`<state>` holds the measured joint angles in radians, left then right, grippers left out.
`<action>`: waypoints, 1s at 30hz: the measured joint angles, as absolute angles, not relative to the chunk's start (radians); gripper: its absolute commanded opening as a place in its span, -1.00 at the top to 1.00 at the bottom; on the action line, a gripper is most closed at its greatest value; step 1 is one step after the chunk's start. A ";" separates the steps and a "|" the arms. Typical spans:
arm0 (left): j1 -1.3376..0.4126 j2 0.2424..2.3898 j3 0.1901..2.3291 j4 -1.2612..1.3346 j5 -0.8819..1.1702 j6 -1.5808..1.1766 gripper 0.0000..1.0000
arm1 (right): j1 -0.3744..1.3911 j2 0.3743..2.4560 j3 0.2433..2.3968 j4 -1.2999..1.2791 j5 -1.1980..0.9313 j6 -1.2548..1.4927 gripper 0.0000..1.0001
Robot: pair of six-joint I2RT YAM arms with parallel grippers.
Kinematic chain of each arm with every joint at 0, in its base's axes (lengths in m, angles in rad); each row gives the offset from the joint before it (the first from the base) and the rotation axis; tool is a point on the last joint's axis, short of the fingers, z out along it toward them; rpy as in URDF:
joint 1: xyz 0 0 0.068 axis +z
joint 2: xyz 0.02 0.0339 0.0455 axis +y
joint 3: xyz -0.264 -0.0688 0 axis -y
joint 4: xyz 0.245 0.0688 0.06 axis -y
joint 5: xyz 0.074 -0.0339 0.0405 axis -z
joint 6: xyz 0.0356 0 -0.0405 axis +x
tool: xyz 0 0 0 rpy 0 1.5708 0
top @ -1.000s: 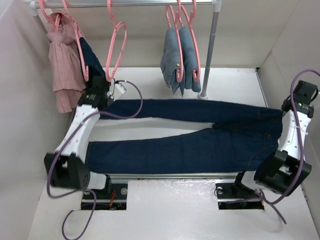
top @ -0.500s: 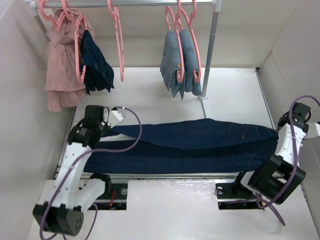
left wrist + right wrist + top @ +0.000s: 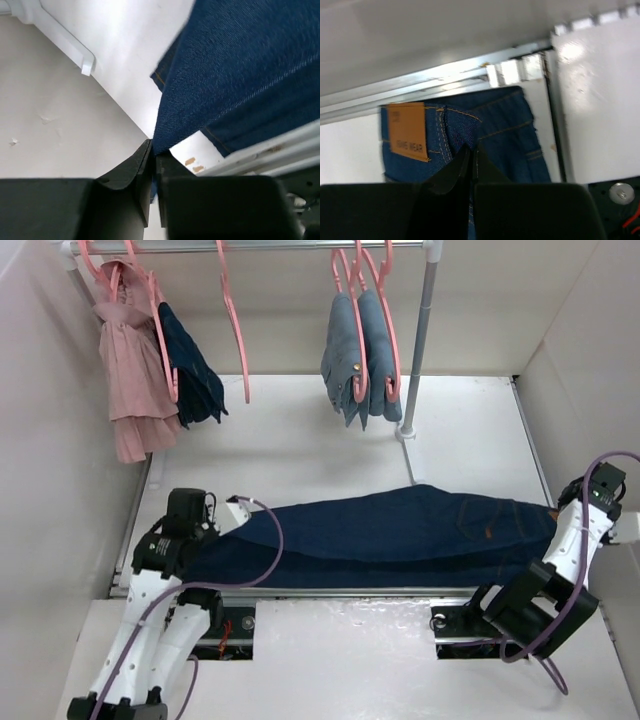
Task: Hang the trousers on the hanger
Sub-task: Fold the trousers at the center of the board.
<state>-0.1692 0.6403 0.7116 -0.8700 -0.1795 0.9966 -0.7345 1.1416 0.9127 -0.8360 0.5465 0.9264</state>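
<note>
- Denim, dark navy with orange stitching: the trousers (image 3: 380,535) lie stretched between our two pincers along the near edge of the surface (image 3: 300,450), one leg folded over the other.
- Our left pincer (image 3: 151,150) is closed tight, with almost no gap between its fingers. It pinches the leg end, and the cloth fans out up and to the right of its tips.
- Our right pincer (image 3: 471,150) is also closed, nipping the waistband. The tan leather patch (image 3: 409,131) sits just to the left of its tips, and a belt loop is between the patch and the tips.
- The hanger (image 3: 240,345) we take as the target is the bare pink one on the rail (image 3: 250,246). It hangs well beyond the left pincer, far across the surface, and apart from the trousers.
- We judge the step in hand to be readying the garment: it is gripped at both ends and doubled lengthwise, but nothing is threaded through the hanger yet, so the task is at an early stage.
- The next move, we think, calls for laying the folded leg down on the other, then letting go of it.
- The risk we see is the upper leg sliding off the lower one, or a thin pinch slipping under the denim's weight.
</note>
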 measured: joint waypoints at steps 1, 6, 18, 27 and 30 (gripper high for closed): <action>-0.169 0.616 0.702 -0.886 -0.178 1.017 0.79 | -0.743 1.132 0.892 -0.842 0.546 0.934 1.00; -0.169 0.455 0.686 -1.024 -0.123 1.138 -0.12 | -0.790 1.121 0.837 -0.864 0.549 0.970 -0.29; -0.169 0.414 0.756 -1.118 -0.079 1.189 -0.49 | -0.778 1.121 0.944 -0.876 0.542 0.874 -0.55; -0.169 0.825 1.212 -1.041 0.142 0.988 -0.41 | -0.509 1.114 0.951 -0.765 0.481 0.755 -0.52; -0.176 0.817 1.087 -0.968 0.168 0.980 -0.29 | -0.504 1.151 0.888 -0.731 0.408 0.750 -0.52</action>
<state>-0.1761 0.8173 1.0866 -0.9676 0.1677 0.9798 -0.5041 1.1511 0.8879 -0.7307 0.4084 0.7498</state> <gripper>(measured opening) 0.669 0.764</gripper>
